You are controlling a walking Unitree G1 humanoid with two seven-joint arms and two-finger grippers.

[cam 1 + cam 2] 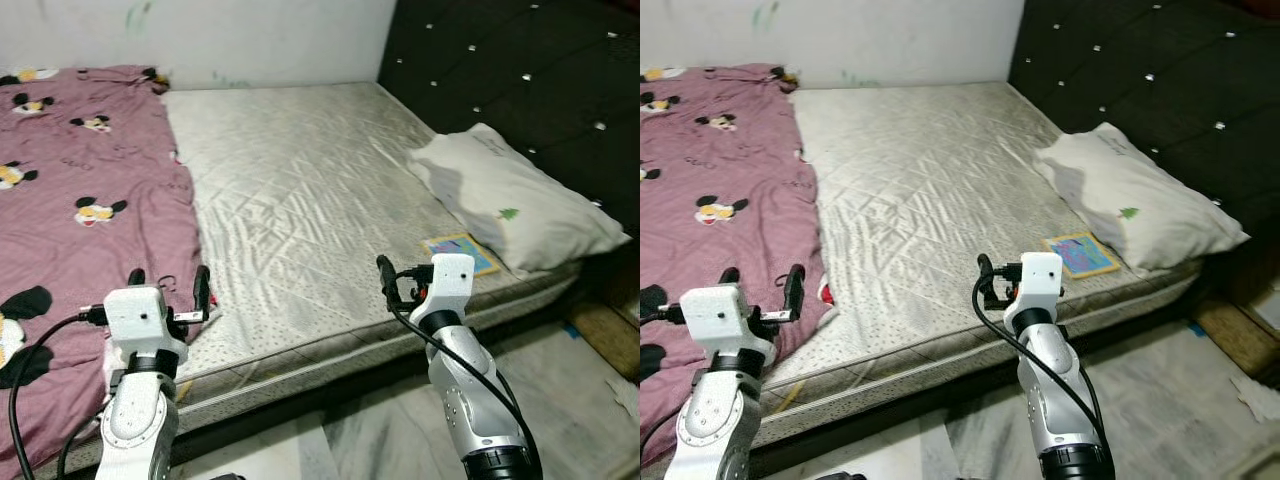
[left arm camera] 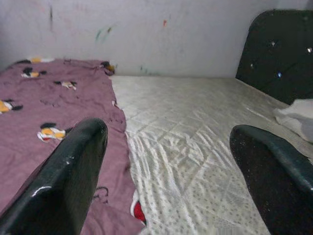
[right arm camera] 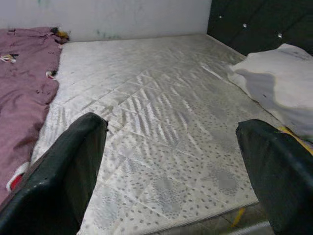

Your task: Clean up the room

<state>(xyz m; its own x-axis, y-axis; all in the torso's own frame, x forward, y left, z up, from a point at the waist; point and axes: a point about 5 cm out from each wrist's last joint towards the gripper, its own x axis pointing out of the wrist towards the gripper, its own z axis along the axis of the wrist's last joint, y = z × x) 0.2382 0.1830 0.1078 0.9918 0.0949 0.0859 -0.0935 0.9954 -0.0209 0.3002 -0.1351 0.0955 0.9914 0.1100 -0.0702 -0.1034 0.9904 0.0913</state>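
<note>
A bare quilted mattress point(image 1: 300, 200) with a pale, satiny, diamond-stitched cover lies before the robot. Its left part is covered by a mauve blanket point(image 1: 70, 220) printed with cartoon mice, rumpled along its edge. At the far right, a white pillow point(image 1: 510, 200) with a small green tree mark leans against the black tufted headboard point(image 1: 520, 70) studded with shiny buttons. Just beside the pillow's near edge, a flat, colourful picture book point(image 1: 460, 252) lies on the mattress.

The head views show both arms raised over the near edge of the bed. The left gripper point(image 1: 168, 284) hovers above the blanket's edge, its fingers spread apart, empty. The right gripper point(image 3: 176, 161) hangs over the bare mattress, its fingers also spread wide with nothing between them.

The left wrist view brings out paint smears on the white wall point(image 2: 146, 34).
</note>
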